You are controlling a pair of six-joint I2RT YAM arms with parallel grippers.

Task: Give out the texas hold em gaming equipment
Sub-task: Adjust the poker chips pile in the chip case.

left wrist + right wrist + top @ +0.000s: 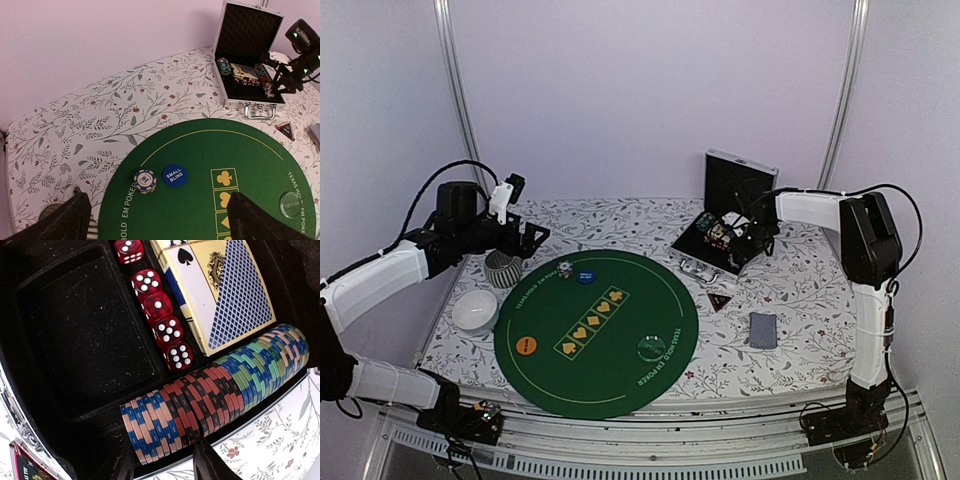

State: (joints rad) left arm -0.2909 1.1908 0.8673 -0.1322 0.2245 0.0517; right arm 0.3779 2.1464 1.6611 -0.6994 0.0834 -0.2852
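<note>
Lifting of chips out of the open silver aluminium case [234,104] is being undertaken by the right gripper [162,460].
A row of multicoloured striped poker chips [215,385], standing on edge in the case, is being straddled at its blue-and-tan end by half-spread fingers; whether it is being clenched cannot be told. The left gripper [157,200] is being held fully released above the round green felt mat [200,150], where a short chip stack [144,181] and a blue "small blind" disc [175,175] are lying. Next, by judgement, a few chips are needing to be pinched, raised clear and carried to the mat.
</note>
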